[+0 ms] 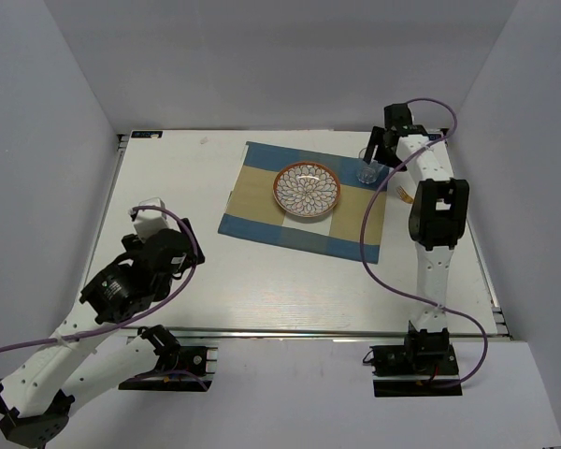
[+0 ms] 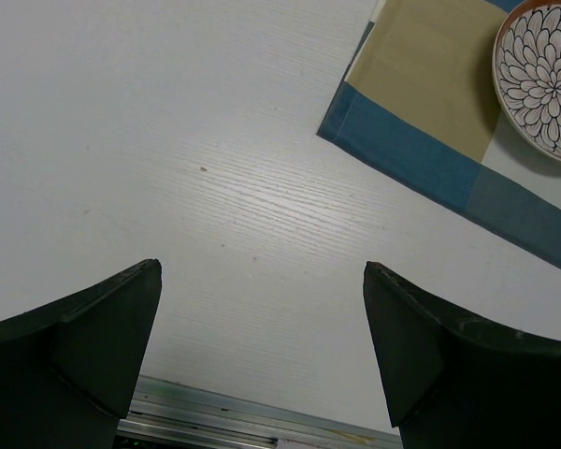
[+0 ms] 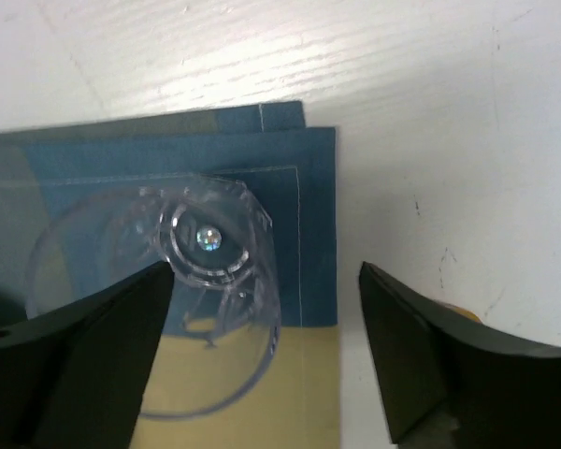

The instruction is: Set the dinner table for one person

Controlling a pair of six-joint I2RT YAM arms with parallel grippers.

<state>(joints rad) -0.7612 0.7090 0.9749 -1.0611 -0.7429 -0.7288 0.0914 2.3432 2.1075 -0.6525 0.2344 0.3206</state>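
The white dinner table carries a blue-and-tan placemat with a patterned plate on its middle. A clear glass stands upright on the mat's far right corner. My right gripper hovers over it, open. In the right wrist view the glass sits by the left finger, the right finger stands well clear, and the gripper's gap is wide. My left gripper is open over bare table at the near left, with nothing between its fingers.
A metal rail runs along the table's near edge. A small tan object lies beside the mat's right edge, partly hidden by the right arm. The plate and the mat's corner show in the left wrist view.
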